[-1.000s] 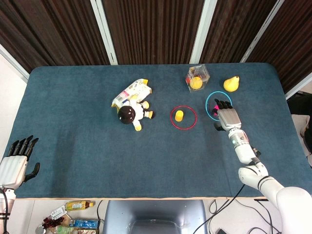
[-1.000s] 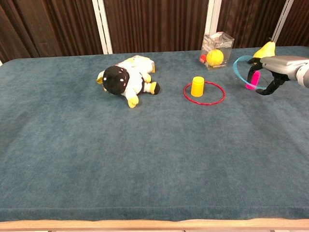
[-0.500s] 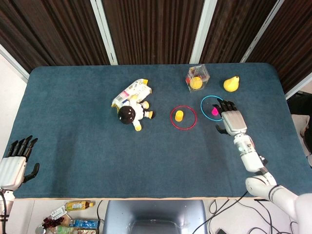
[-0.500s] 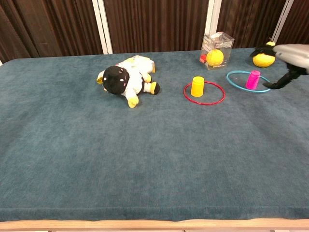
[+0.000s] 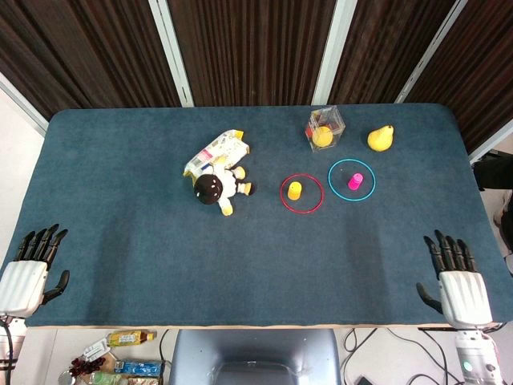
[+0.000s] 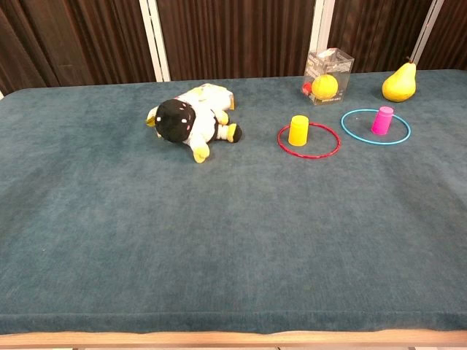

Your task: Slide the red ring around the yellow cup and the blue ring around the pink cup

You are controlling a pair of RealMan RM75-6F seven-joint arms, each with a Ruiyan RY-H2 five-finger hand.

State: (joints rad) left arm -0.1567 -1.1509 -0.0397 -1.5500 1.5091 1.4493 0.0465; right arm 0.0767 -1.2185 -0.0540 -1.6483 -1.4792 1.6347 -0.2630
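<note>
Fingers of right hand (image 5: pixel 462 290) withdrew, spread, empty.

The red ring (image 6: pixel 309 141) lies flat on the blue-green tablecloth (image 6: pixel 219 240) with the yellow cup (image 6: pixel 298 130) standing upside down inside it, toward the ring's left side. Just to the right, the blue ring (image 6: pixel 376 126) lies flat around the pink cup (image 6: pixel 381 120) — also upside down. Behind them stands a clear plastic box (image 6: pixel 329 75) holding a yellow ball (image 6: pixel 325 87), and a yellow pear (image 6: pixel 399 83) sits upright at the far right. Left of the rings, a dark-haired plush doll (image 6: pixel 191 124) lies on its side against a snack packet (image 6: pixel 206 94).
</note>
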